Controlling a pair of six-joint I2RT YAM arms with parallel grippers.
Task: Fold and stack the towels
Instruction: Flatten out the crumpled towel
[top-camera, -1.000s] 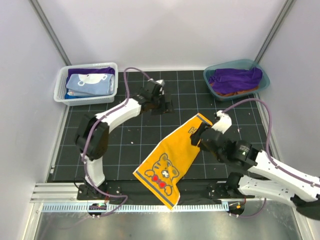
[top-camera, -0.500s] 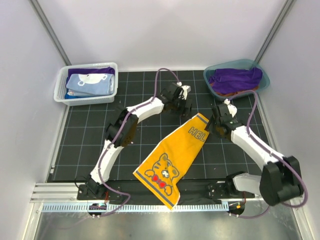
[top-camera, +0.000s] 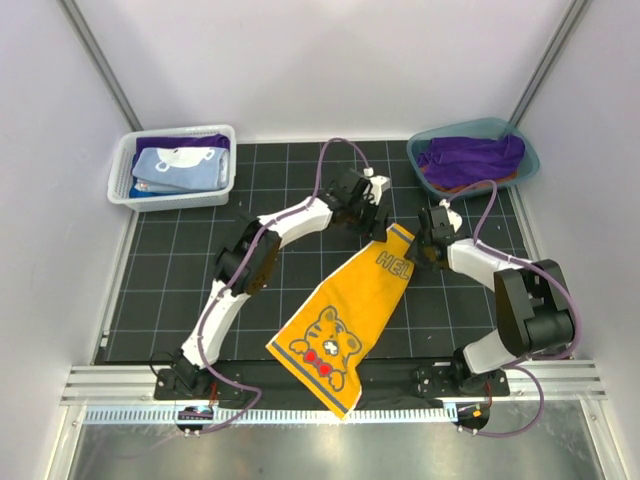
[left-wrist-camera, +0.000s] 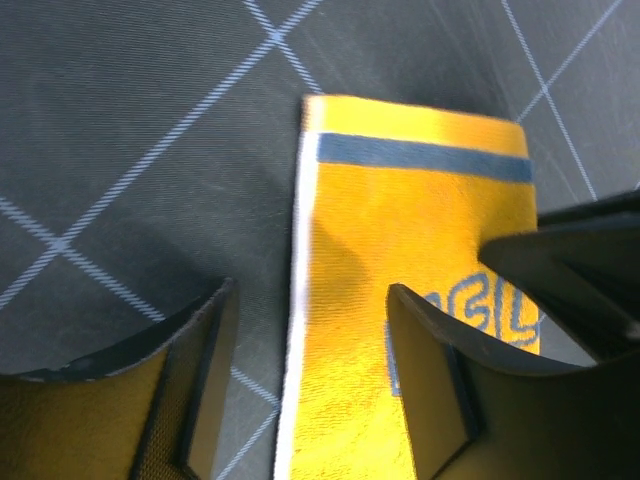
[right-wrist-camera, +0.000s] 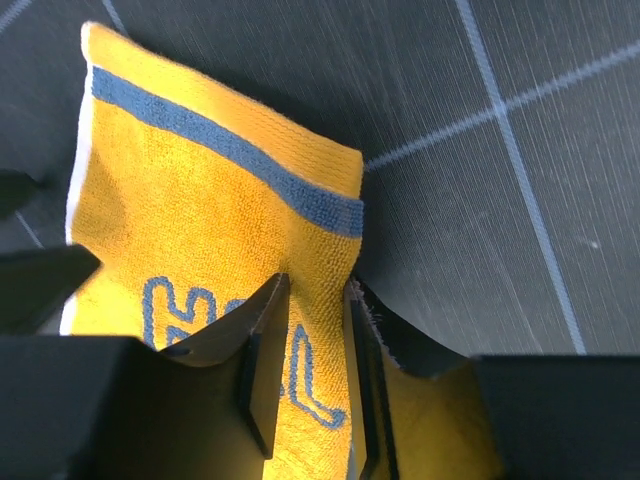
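A yellow-orange towel (top-camera: 350, 305) with a navy tiger and lettering lies spread at a slant on the black mat. My left gripper (top-camera: 377, 224) is at its far left corner. In the left wrist view its jaws (left-wrist-camera: 310, 325) stand open astride the towel's (left-wrist-camera: 400, 220) white-trimmed left edge. My right gripper (top-camera: 427, 250) is at the far right corner. Its jaws (right-wrist-camera: 310, 305) have narrowed round the towel's (right-wrist-camera: 200, 200) right edge, and cloth fills the small gap that still shows between them. More towels, light blue (top-camera: 178, 166) and purple (top-camera: 470, 157), lie in the two containers.
A white mesh basket (top-camera: 121, 190) stands at the back left with folded towels in it. A teal tub (top-camera: 530, 160) at the back right holds crumpled purple and orange cloth. The towel's near corner hangs over the mat's front edge by the metal rail (top-camera: 300, 412).
Both arms have swung out to the towel's far end, the left to the left corner and the right to the right corner. The right jaws have narrowed a lot. The towel has not shifted.
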